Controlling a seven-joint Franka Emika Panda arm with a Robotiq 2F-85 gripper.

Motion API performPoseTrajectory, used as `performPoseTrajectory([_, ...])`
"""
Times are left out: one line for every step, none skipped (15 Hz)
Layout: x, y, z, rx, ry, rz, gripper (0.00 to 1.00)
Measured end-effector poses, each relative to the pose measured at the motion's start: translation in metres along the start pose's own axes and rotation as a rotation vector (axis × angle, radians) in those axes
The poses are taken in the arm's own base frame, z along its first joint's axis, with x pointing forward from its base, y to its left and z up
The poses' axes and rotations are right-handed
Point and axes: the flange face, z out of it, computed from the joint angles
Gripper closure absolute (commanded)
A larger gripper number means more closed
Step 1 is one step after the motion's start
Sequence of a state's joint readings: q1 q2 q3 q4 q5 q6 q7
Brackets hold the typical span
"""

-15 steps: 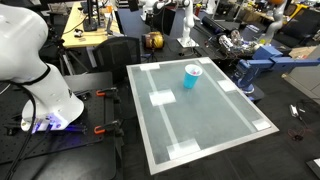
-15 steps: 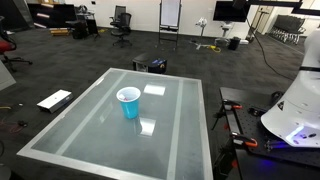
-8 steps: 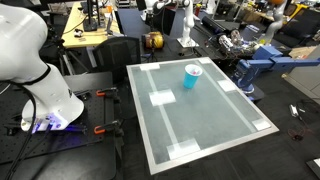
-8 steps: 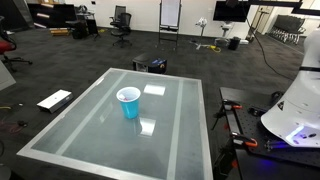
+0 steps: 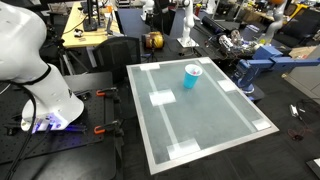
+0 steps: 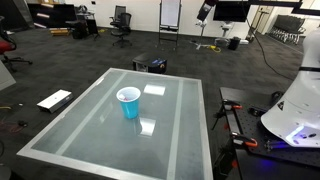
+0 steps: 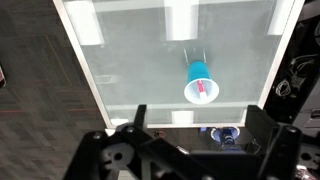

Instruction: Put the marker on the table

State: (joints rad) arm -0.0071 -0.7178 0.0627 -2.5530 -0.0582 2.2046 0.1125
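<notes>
The cyan cup stands upright on the pale glossy table and shows in both exterior views. In the wrist view the cup is seen from above, with the reddish-pink marker standing inside it. My gripper hangs high above the table's edge, open and empty, with its dark fingers spread wide. The cup lies ahead of the gap between the fingers and far below them. A dark shape at the top edge of an exterior view may be the gripper.
The white robot base stands beside the table. Cluttered workbenches and a blue machine lie beyond the table. A flat white panel lies on the carpet. White light reflections show on the tabletop.
A dark shape has come into the top edge of an exterior view. The cup, marker and table have not moved.
</notes>
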Motion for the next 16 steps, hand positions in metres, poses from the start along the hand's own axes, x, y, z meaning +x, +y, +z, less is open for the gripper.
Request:
performPoseTrajectory([0.006,-0.002,0.011,0.004,0.004,-0.013,0.0])
performPoseTrajectory([0.011,-0.003,0.021,0.009,0.006,-0.019,0.0])
performPoseTrajectory([0.016,-0.004,0.032,0.013,0.008,-0.027,0.0])
performPoseTrajectory([0.02,-0.005,0.043,0.018,0.008,-0.038,0.0])
performPoseTrajectory([0.025,-0.005,0.054,0.022,0.006,-0.048,0.0])
performPoseTrajectory([0.029,-0.006,0.064,0.029,0.003,-0.059,0.0])
performPoseTrajectory([0.033,-0.007,0.074,0.036,-0.002,-0.072,0.0])
performPoseTrajectory([0.036,-0.009,0.084,0.046,-0.007,-0.085,0.0])
performPoseTrajectory([0.039,-0.012,0.093,0.058,-0.014,-0.097,0.0])
performPoseTrajectory([0.042,-0.014,0.103,0.074,-0.023,-0.107,0.0])
performPoseTrajectory([0.044,-0.017,0.112,0.089,-0.036,-0.118,0.0])
performPoseTrajectory([0.046,-0.02,0.121,0.102,-0.052,-0.127,0.0])
performPoseTrajectory([0.047,-0.023,0.129,0.111,-0.069,-0.136,0.0])
performPoseTrajectory([0.048,-0.026,0.138,0.12,-0.085,-0.147,0.0])
performPoseTrajectory([0.049,-0.029,0.148,0.129,-0.104,-0.159,0.0])
performPoseTrajectory([0.049,-0.03,0.158,0.135,-0.122,-0.171,0.0])
